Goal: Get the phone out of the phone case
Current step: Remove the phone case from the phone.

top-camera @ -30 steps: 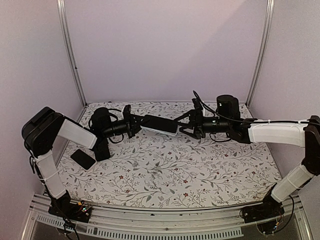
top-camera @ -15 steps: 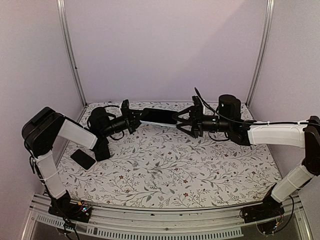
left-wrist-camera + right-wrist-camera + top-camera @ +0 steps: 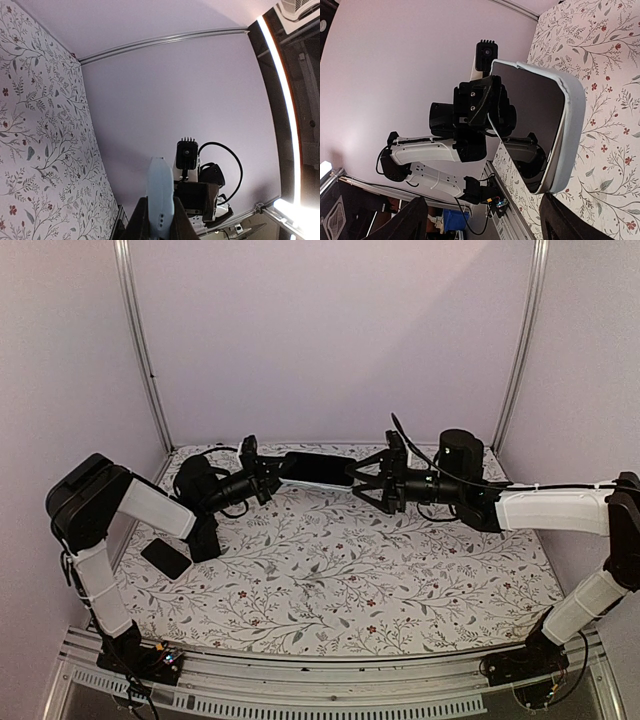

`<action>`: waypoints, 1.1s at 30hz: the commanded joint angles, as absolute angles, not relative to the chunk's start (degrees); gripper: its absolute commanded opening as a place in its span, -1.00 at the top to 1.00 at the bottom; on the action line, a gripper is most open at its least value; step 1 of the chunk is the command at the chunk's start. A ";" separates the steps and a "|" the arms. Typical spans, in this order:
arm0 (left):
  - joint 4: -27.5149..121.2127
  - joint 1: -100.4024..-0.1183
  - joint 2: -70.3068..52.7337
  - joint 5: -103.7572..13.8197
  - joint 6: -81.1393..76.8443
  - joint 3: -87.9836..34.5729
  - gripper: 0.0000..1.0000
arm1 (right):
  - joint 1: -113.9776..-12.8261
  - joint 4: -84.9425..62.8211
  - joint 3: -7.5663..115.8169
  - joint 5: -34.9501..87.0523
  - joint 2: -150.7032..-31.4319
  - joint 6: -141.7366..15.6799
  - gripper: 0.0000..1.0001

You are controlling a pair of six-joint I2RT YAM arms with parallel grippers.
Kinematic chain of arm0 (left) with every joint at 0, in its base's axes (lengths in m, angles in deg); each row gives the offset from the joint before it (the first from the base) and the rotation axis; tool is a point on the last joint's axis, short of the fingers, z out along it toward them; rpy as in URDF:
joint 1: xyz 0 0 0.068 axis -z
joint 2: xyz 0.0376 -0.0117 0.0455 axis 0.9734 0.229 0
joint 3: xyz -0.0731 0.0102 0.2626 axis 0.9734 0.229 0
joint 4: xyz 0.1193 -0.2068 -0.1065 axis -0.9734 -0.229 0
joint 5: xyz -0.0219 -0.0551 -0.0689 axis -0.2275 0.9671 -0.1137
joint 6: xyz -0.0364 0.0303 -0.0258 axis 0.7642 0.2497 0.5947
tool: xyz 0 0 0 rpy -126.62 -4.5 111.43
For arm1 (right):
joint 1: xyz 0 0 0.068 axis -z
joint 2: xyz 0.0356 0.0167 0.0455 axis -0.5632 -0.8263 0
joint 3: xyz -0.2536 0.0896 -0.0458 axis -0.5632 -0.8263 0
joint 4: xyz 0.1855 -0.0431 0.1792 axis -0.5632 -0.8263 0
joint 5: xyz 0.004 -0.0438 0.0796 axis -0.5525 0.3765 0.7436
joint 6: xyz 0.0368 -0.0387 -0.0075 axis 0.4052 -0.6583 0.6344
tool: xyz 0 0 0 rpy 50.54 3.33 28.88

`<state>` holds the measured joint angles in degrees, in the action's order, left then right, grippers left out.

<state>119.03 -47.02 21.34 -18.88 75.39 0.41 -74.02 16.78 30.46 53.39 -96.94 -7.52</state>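
The phone [image 3: 318, 469], dark screen in a pale blue phone case [image 3: 571, 125], hangs level in the air above the back of the table. My left gripper [image 3: 272, 473] is shut on its left end; in the left wrist view the case's edge [image 3: 160, 190] stands pinched in that gripper [image 3: 160, 199]. My right gripper [image 3: 358, 480] is open at the phone's right end, one finger above and one below. In the right wrist view the screen [image 3: 525, 115] faces the camera, and its near end lies just beyond the open gripper [image 3: 482, 202], close to the right-hand finger [image 3: 560, 220].
A flat black rectangle [image 3: 166, 558] lies on the floral tablecloth [image 3: 330, 570] beside the left arm. The pale back wall and two metal posts [image 3: 140, 340] close in the rear. A cable [image 3: 405, 440] loops over the right wrist.
The left gripper has lifted the cased phone up. The right gripper has risen with it and stayed open at the phone's right end.
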 commanded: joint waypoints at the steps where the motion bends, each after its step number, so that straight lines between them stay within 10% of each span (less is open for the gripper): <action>1: 132.33 -44.59 21.12 -16.39 77.14 -1.78 1.00 | -74.19 16.91 29.12 51.39 -98.64 -5.73 -0.58; 33: 127.92 -43.54 19.52 -18.21 73.20 0.95 1.00 | -72.27 18.84 26.34 49.84 -98.93 -5.96 -0.55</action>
<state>126.11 -41.43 23.44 -15.17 74.63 -0.32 -72.49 23.31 28.45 50.62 -101.23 -4.02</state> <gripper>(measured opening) 0.091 0.768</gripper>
